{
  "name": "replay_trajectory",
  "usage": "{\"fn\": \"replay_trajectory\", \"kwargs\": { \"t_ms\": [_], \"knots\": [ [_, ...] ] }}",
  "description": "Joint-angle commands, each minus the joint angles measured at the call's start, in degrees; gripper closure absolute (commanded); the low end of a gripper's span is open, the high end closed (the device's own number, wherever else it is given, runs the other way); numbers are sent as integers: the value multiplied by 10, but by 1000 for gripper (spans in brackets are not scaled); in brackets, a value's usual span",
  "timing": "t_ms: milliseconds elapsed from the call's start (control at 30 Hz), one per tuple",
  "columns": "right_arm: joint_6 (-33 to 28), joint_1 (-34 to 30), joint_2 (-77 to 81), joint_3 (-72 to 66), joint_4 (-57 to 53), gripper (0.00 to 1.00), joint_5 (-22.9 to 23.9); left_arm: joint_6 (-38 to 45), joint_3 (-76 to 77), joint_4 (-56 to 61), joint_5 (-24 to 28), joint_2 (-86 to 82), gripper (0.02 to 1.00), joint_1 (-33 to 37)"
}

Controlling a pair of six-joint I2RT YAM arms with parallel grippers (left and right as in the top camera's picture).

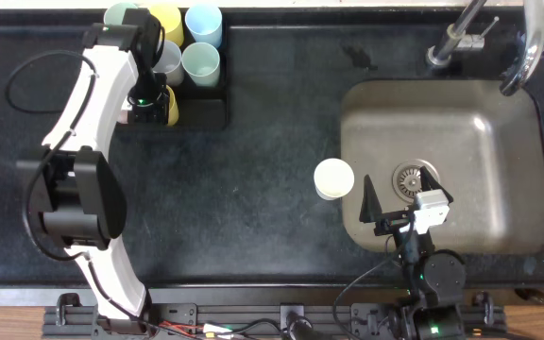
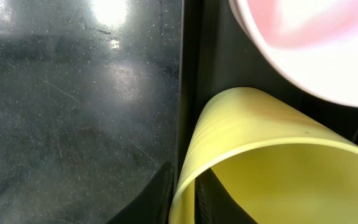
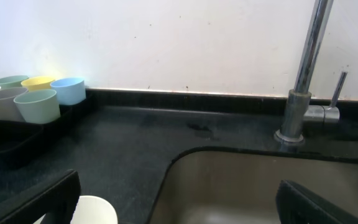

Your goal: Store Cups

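**Yellow cup being released at the tray, white cup stands beside the sink**

At the left of the dark surface (image 1: 272, 161), the left arm reaches up to a black tray (image 1: 211, 111) set against the back edge. The left gripper (image 1: 149, 97) has its fingers (image 2: 154, 199) opening at the rim of a yellow cup (image 2: 260, 124), one finger outside the wall and one inside. The cup is in the middle of the tray's near row. It rests on the tray floor.

A pale cup (image 1: 165, 61) sits just beside it in the next row. A pale green cup (image 1: 201, 62) is to that cup's right. Along the back of the tray stand a green cup (image 1: 119, 13), a back-row yellow cup (image 1: 166, 19) and a light-blue cup (image 1: 203, 23), packed close together.

Toward the middle, well apart from the tray, a white cup (image 1: 333, 178) stands alone on the surface, just beside the left rim of the steel sink (image 1: 489, 132).

The right gripper (image 1: 401, 194) hangs over the sink's near-left part, close to the white cup but not touching it. Its fingers (image 3: 42, 199) are spread wide with nothing between them.

At the back right, a chrome faucet (image 1: 461, 38) rises from the surface behind the sink.
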Motion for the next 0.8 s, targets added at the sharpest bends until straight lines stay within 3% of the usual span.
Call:
{"fn": "replay_trajectory", "kwargs": {
  "t_ms": [33, 167, 333, 533, 667, 700, 800],
  "knots": [
    [2, -1, -6, -8, 3, 7, 0, -14, -5, -3, -6, -36, 829, 5],
    [2, -1, -6, -8, 3, 5, 0, -27, -5, -19, -10, -52, 768, 5],
    [2, -1, -6, -8, 3, 3, 0, -35, -5, -36, -11, -70, 518, 5],
    [2, -1, -6, -8, 3, 5, 0, -37, -5, -35, -11, -111, 364, 5],
    [2, -1, -6, -8, 3, 5, 0, -30, -5, -11, -23, -161, 56, -7],
    [2, -1, -6, -8, 3, 5, 0, -24, -5, -1, -34, -173, 18, -14],
    [2, -1, -6, -8, 3, 5, 0, 11, -4, 40, -71, -202, 18, -45]
  ]
}}
